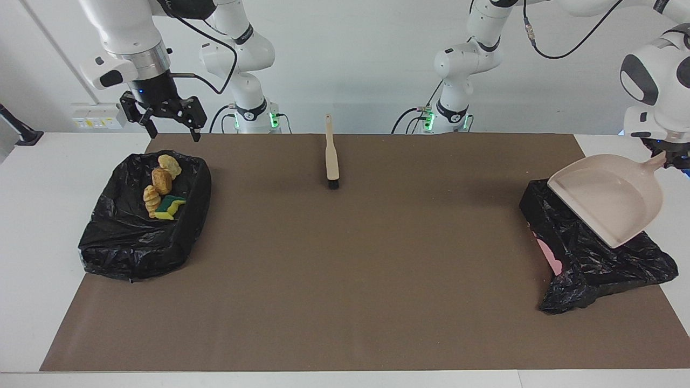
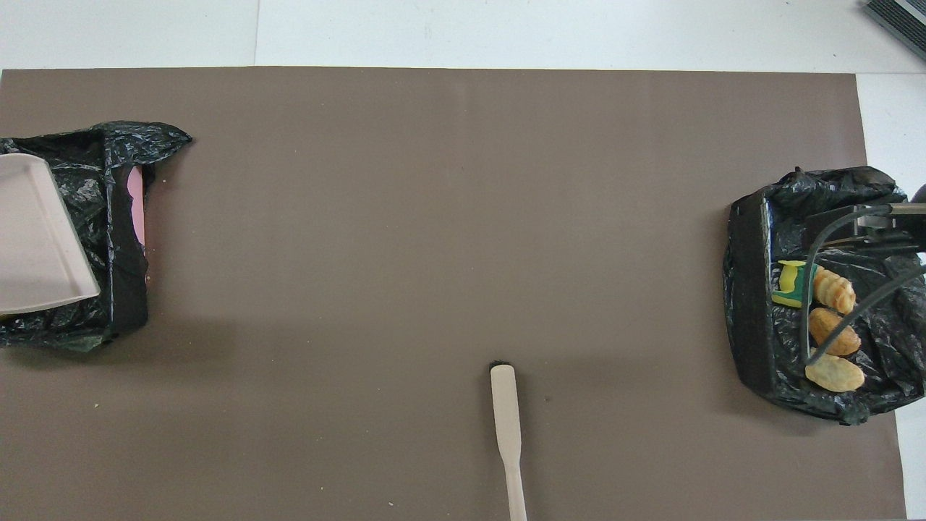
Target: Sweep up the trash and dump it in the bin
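Beige dustpan [image 1: 614, 199] over bin [image 1: 593, 264], left gripper [image 1: 671, 156] clamped — handle

White arms, black cables

Right arm first: it rises tall from its base, forearm pointing almost straight down, wrist vertical, and the right claw [image 1: 170, 132] hangs in the air at the right arm's end of the worktop, its two black fingers [image 1: 150, 129] spread wide apart with nothing between them. A dark cable loops from the wrist up along the arm. Over to the left arm: it sweeps high from its base and bends out toward its own end of the worktop, wrist turned downward at the picture's edge. The left claw [image 1: 670, 158] is closed tight around a thin handle, held up in the air, tilted.
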Controlling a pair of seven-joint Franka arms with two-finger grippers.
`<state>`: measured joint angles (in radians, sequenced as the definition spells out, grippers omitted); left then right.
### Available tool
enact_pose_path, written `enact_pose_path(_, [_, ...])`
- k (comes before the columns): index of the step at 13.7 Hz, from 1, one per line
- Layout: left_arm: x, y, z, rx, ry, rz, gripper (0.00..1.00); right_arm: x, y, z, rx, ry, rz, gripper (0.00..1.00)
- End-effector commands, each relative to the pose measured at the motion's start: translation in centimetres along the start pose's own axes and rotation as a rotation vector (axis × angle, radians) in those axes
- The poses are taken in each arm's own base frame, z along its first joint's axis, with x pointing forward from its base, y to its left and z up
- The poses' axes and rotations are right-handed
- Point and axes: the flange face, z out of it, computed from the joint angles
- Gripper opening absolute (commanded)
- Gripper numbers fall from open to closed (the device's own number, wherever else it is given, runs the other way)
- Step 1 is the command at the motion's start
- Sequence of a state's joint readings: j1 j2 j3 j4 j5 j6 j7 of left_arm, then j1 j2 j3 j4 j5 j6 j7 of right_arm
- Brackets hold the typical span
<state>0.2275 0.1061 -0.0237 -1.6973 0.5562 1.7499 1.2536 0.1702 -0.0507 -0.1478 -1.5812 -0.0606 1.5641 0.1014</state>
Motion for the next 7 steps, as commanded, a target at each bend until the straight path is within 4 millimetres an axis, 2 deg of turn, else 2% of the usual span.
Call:
enact_pose_path(1, [7.1, 5.4, -1.7, -0.044, 0.066, -0.2, 0.0, -1.0, 0.3, 0.1, 0.023, -0.006, -0.011, 1.0])
enact_pose_path(3, [11.6, 7.5, -3.3, -0.076, 0.109, -0.336, 0.0, -2.5, 1.3, -1.2, 0.027, -0.013, -0.027, 1.0])
enact_pose_path(5, [16.5, 10.2, -4.4, -0.12, 0.138, -0.429, 0.0, -2.5, 2.9, -1.1, 0.029, -0.011, -0.027, 1.0])
enact_pose_path(7, [22.0, 13.1, -6.2, -0.148, 0.162, -0.583, 0.0, -2.1, 2.8, -1.3, 0.028, -0.006, -0.022, 1.0])
